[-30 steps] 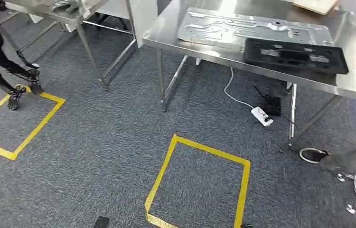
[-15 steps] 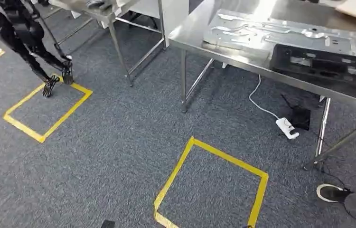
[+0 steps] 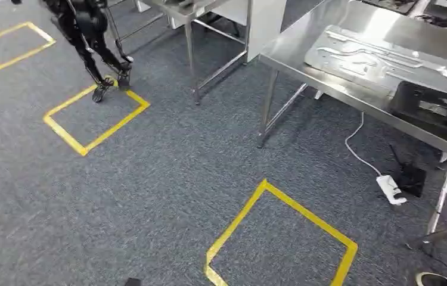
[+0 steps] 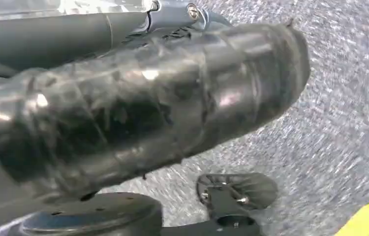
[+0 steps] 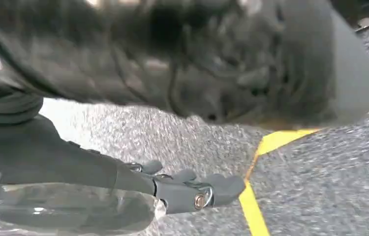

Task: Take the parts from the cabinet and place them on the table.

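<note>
Camera has swung left, table (image 3: 292,53) with metal panel (image 3: 382,59) now at right; right hand (image 5: 192,189) hangs empty, fingers apart (left hand's state unclear) above yellow floor tape (image 3: 281,232).

grey right hand (image 5: 192,189) (silver screw), arm wrapped in clear plastic.

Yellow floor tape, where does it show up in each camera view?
Head view: tape squares on the floor, the nearest low in the middle, two more far left.
Left wrist view: a short strip in a corner of the picture.
Right wrist view: a line with a bend, just past the right hand.
Shared landmark: the grey carpet beneath the tape.
</note>
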